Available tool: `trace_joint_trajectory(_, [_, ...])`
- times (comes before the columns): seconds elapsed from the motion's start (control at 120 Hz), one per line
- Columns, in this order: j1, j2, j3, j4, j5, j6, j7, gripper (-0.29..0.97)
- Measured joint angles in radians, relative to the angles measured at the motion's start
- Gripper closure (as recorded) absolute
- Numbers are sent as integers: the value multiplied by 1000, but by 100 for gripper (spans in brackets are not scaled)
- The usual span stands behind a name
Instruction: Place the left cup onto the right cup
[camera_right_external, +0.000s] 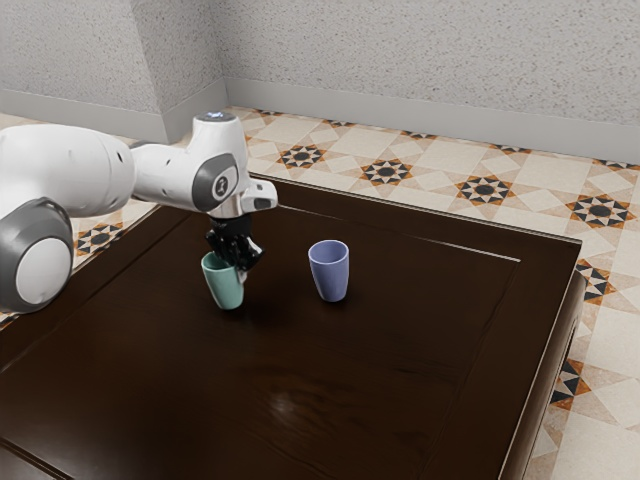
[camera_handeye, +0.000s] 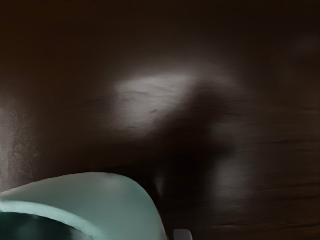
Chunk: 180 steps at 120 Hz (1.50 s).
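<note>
The dark wooden counter (camera_right_external: 330, 400) takes up the front of the exterior view, its polished top catching a pale sheen nearest the camera. Further back, toward the exterior view's left, is the green cup (camera_right_external: 224, 285), the left one of the two. It leans a little rather than standing straight, its mouth tipped toward the exterior view's left. I cannot tell whether its base touches the counter or hangs just above it.

The black claw (camera_right_external: 236, 256) comes down onto the rim of this cup on the side facing the other cup and is clenched on it, its fingers pinching the wall at the lip. In the wrist view the green rim and the outer wall curve up large and blurred right under the hand, with dark wood and a soft patch of reflected light beyond.

The white arm (camera_right_external: 90, 180) reaches in from the exterior view's left, bending down to the claw.

To the exterior view's right of the green cup, and clearly apart from it, the purple cup (camera_right_external: 329, 272) stands upright on the counter with its mouth open upward.

Beyond the counter's far edge lie the patterned floor tiles (camera_right_external: 480, 170), then the pale speckled wall (camera_right_external: 450, 50).
</note>
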<state>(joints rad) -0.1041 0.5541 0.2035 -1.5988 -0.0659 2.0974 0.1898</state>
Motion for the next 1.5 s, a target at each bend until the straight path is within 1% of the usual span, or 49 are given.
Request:
trace_joint_trajectory(0.267, [1, -21, 2, -1, 2, -7, 0, 77])
trace_joint_trajectory(0.483, [-6, -137, 10, -12, 8, -62, -2, 78])
trace_joint_trajectory(0.667, [-65, -245, 5, -11, 12, -145, -5, 78])
trace_joint_trajectory(0.817, [-78, -263, -37, 50, 19, -205, -7, 78])
trace_joint_trajectory(1.05, [-82, -215, -107, 191, 23, -250, -8, 78])
trace_joint_trajectory(1.2, [-115, -144, -129, 290, 24, -262, -9, 78])
trace_joint_trajectory(1.358, [-119, -46, -143, 418, 21, -267, -11, 78])
trace_joint_trajectory(1.5, [-118, 42, -139, 483, 17, -262, -13, 78])
